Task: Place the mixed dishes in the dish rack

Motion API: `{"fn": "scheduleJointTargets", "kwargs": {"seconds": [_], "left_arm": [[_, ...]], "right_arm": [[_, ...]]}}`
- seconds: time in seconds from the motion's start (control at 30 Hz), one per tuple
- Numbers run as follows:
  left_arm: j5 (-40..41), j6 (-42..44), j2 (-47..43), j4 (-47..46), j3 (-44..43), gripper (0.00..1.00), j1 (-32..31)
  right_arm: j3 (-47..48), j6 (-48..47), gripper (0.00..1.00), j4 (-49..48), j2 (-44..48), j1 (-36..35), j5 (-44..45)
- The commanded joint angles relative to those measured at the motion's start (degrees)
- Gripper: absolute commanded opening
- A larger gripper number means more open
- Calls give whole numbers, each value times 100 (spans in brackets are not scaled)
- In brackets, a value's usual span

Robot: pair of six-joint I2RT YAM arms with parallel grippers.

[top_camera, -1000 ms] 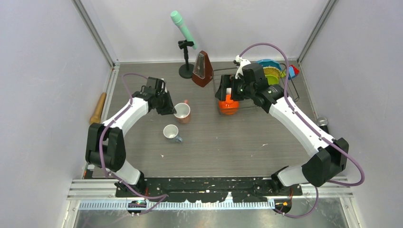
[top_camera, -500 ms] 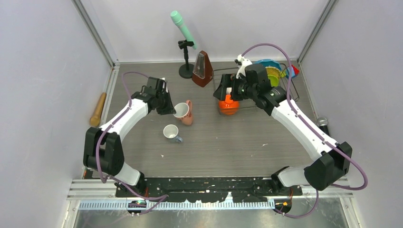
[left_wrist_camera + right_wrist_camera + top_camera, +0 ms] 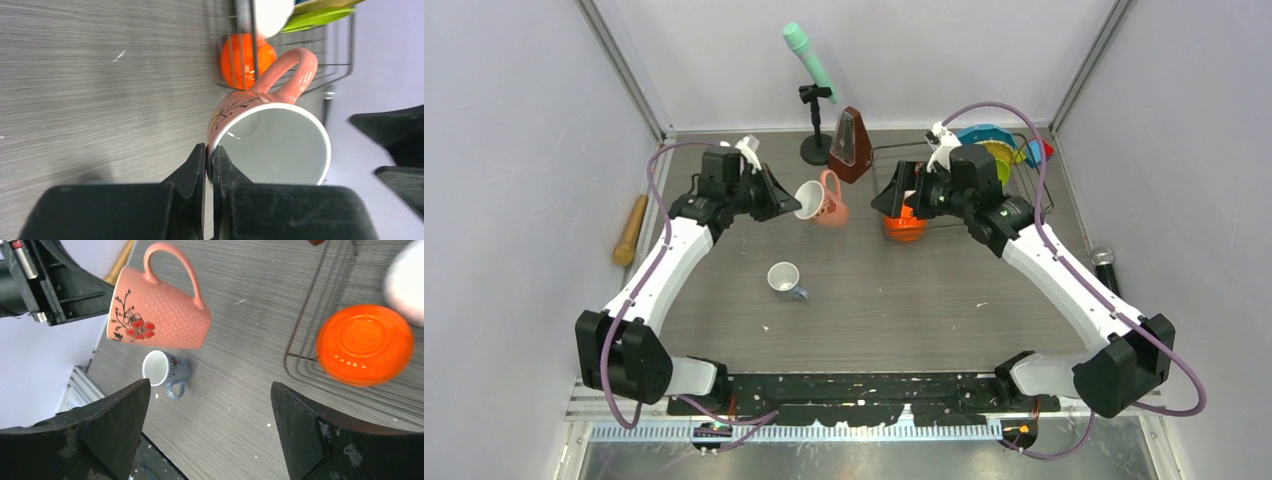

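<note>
My left gripper (image 3: pixel 792 205) is shut on the rim of the pinkish patterned mug (image 3: pixel 822 200) and holds it tilted above the table, left of the dish rack (image 3: pixel 1038 196). The left wrist view shows my pads (image 3: pixel 200 155) pinching the mug's wall (image 3: pixel 272 142). My right gripper (image 3: pixel 896 194) is open and empty above the orange bowl (image 3: pixel 905 224) at the rack's left end. The white bowl (image 3: pixel 406 284), lime-green plate (image 3: pixel 996 156) and teal plate (image 3: pixel 982 133) sit in the rack. The small grey-white mug (image 3: pixel 784 278) lies on the table.
The brown metronome (image 3: pixel 852 146) stands just left of the rack, behind the held mug. A mint-green microphone on a stand (image 3: pixel 810 62) is at the back. A wooden roller (image 3: pixel 630 228) lies at the left edge and a microphone (image 3: pixel 1104 260) at the right.
My left gripper has lifted the pinkish mug off the table, almost straight up. The right gripper has shifted slightly over the orange bowl.
</note>
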State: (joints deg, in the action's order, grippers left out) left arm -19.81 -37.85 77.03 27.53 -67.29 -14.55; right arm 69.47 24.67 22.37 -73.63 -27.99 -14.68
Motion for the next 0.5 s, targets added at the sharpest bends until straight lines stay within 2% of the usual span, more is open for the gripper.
{"fn": "scheduleJointTargets", "kwargs": {"seconds": [0.0, 0.23, 0.47], "left_arm": [[-1231, -939, -271, -1160, -214, 0, 224], [-1725, -1742, -299, -1619, -308, 0, 289], [-1958, -2397, -401, -2294, -204, 0, 293]], "right_arm": [[-246, 475, 97, -1072, 304, 21, -631], [-551, 952, 96, -1977, 534, 21, -852], [-709, 1076, 96, -2307, 769, 25, -906]]}}
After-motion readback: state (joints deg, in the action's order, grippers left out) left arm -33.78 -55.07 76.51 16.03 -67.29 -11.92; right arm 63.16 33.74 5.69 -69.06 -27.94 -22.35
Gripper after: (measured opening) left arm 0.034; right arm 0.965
